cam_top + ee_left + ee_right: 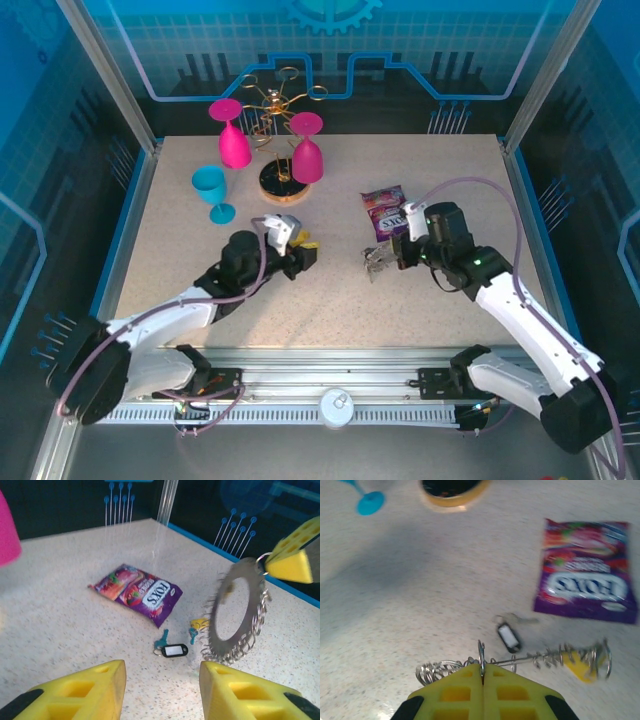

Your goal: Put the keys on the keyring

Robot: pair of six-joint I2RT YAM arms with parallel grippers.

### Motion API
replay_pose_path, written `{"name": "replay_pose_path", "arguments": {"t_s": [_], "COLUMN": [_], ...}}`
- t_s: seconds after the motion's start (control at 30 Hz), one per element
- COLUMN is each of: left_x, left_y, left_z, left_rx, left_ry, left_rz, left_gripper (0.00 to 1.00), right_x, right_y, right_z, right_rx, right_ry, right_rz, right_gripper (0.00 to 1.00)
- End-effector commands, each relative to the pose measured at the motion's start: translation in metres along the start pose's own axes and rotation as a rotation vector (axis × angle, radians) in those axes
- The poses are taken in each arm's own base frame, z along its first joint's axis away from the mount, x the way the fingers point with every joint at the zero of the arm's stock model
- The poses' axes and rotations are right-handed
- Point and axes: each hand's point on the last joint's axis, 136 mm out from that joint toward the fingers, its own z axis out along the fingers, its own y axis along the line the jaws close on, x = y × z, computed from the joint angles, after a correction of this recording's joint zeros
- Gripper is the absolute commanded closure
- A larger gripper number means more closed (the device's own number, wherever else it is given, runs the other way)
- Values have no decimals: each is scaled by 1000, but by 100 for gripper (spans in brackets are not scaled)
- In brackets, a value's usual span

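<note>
Left wrist view: right gripper [482, 672] pinches the keyring [244, 568] upright, so the empty, half-open left gripper [162, 680] should settle squarely over the black-tagged key [174, 650] lying mid-bench beside it.

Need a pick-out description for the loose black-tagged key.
Start at the purple candy bag. The key lies on the table just off its corner. Black tag with white window, unlike the yellow tag by the keyring.

Keyring [217, 615]: grey loop-edged hoop, upright, rim pinched by right hand [482, 669]. Black-tagged key [174, 650] flat on tabletop [60, 630] just beside; yellow-tagged key [200, 624] near hoop.
</note>
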Motion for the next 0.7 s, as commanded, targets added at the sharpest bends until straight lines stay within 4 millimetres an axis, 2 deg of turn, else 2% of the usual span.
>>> {"name": "replay_pose_path", "arguments": {"t_s": [0.0, 0.17, 0.2, 0.27, 0.37, 0.5, 0.67], "left_x": [12, 55, 60, 66, 76, 94, 110], "left_y": [-1, 6, 5, 2, -4, -3, 0], "left_z": [29, 79, 87, 102, 123, 137, 137], "left_rx": [-69, -234, -260, -308, -351, -497, -710], "left_ry": [66, 284, 310, 333, 357, 448, 513], "left_rz": [-173, -470, -516, -629, -820, -1011, -1092], "left_gripper": [57, 55, 54, 47, 46, 46, 45], "right_x": [-4, -3, -3, -6, -9, -12, -13], "right_y": [-34, -56, -57, -58, -57, -57, -54], "right_z": [-28, -43, -45, -50, -54, -59, -61], "right_rx": [182, 291, 298, 306, 308, 306, 290], "right_ry": [-31, -63, -71, -88, -98, -114, -126], "right_rz": [95, 100, 96, 84, 70, 63, 62], "right_gripper": [100, 100, 100, 100, 100, 100, 100]}}
